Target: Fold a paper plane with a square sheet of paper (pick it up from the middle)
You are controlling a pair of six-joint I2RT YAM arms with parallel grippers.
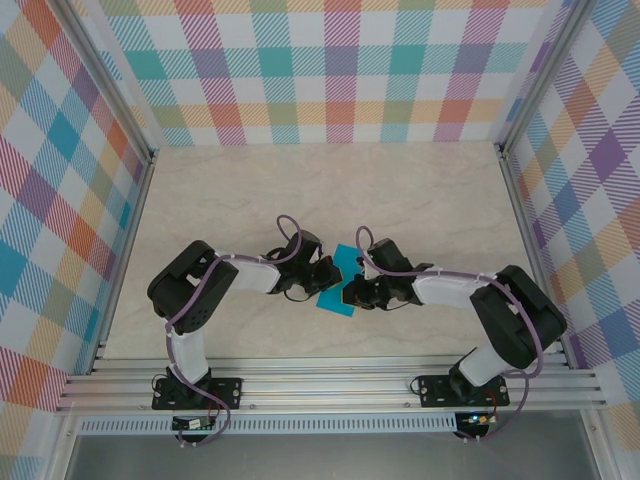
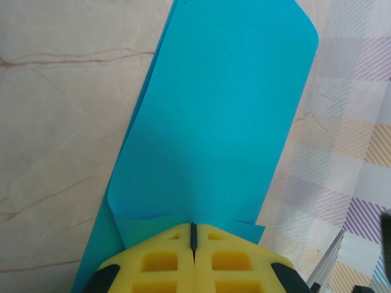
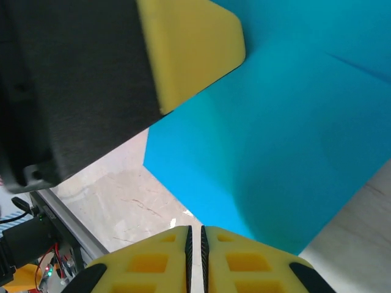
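Note:
The square sheet of paper (image 1: 335,302) is teal-blue and sits between my two grippers at mid-table, partly hidden by them. In the left wrist view the paper (image 2: 220,110) is bent over on itself, its upper layer curling up and away above a lower layer. My left gripper (image 2: 193,227) is shut, pinching the paper's near edge at its yellow tips. In the right wrist view the paper (image 3: 293,134) hangs just ahead of my right gripper (image 3: 195,229), whose pads stand almost together with only a thin slit and nothing between them. The left gripper's yellow finger (image 3: 189,49) shows above the paper there.
The table is pale marble (image 1: 420,200), fenced by plaid walls (image 1: 340,70) at the back and both sides. An aluminium rail (image 1: 330,385) runs along the near edge by the arm bases. Both arms (image 1: 200,290) reach inward and meet at the sheet.

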